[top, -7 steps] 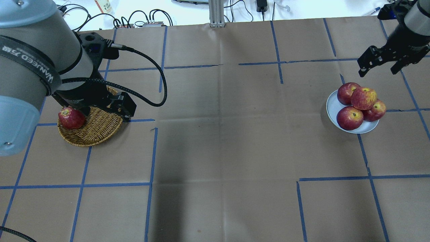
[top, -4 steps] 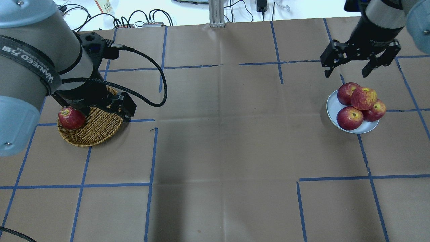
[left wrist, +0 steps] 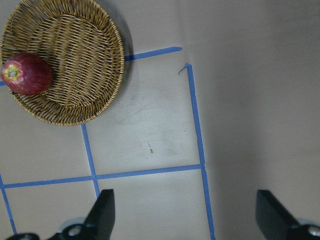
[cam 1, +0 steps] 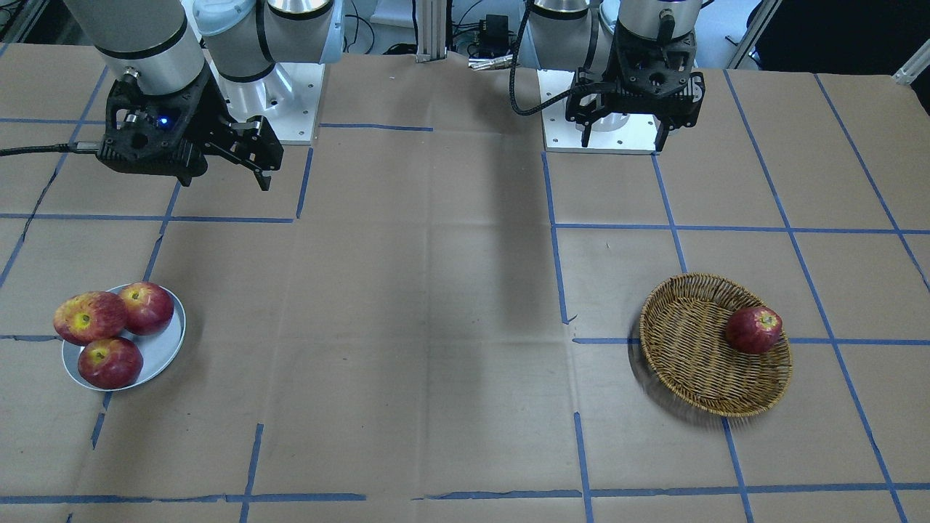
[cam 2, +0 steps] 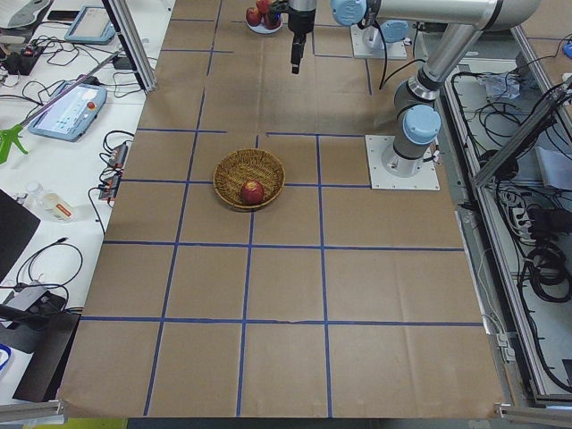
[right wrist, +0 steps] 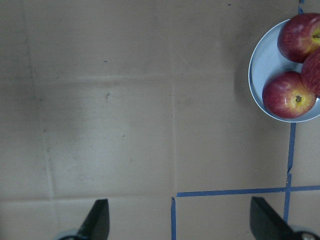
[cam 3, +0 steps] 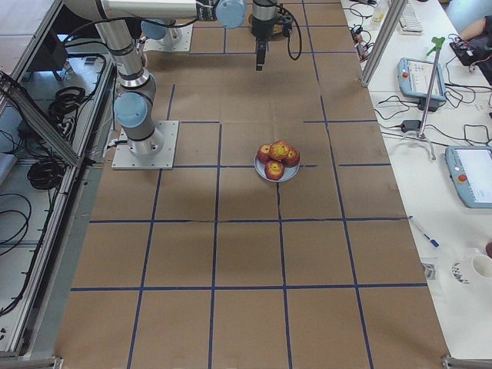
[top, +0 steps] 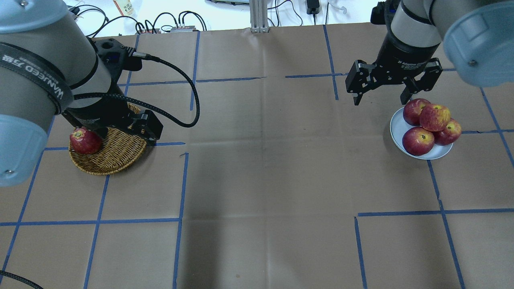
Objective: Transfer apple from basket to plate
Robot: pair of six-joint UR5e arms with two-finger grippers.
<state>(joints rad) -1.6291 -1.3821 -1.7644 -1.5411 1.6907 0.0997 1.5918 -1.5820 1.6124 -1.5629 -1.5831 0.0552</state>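
The paler, yellow-streaked apple (top: pixel 435 117) lies on top of dark red apples on the grey-blue plate (top: pixel 396 127) at the table's right; it also shows in the front-facing view (cam 1: pixel 89 317). The wicker basket (top: pixel 114 154) at the left holds one dark red apple (top: pixel 84 141). My right gripper (top: pixel 380 98) is open and empty, raised just left of and behind the plate. My left gripper (cam 1: pixel 623 138) is open and empty, high above the table near the basket; its wrist view shows the basket (left wrist: pixel 85 60) below.
Brown paper with blue tape lines covers the table. The right wrist view shows the plate's rim (right wrist: pixel 257 70) at its right edge, with bare paper below the gripper. Cables and equipment lie beyond the far edge (top: pixel 168 22).
My right arm has swung left from the far right edge to a spot just left of the plate, gripper open throughout. The left arm, the basket and the apples have not moved.
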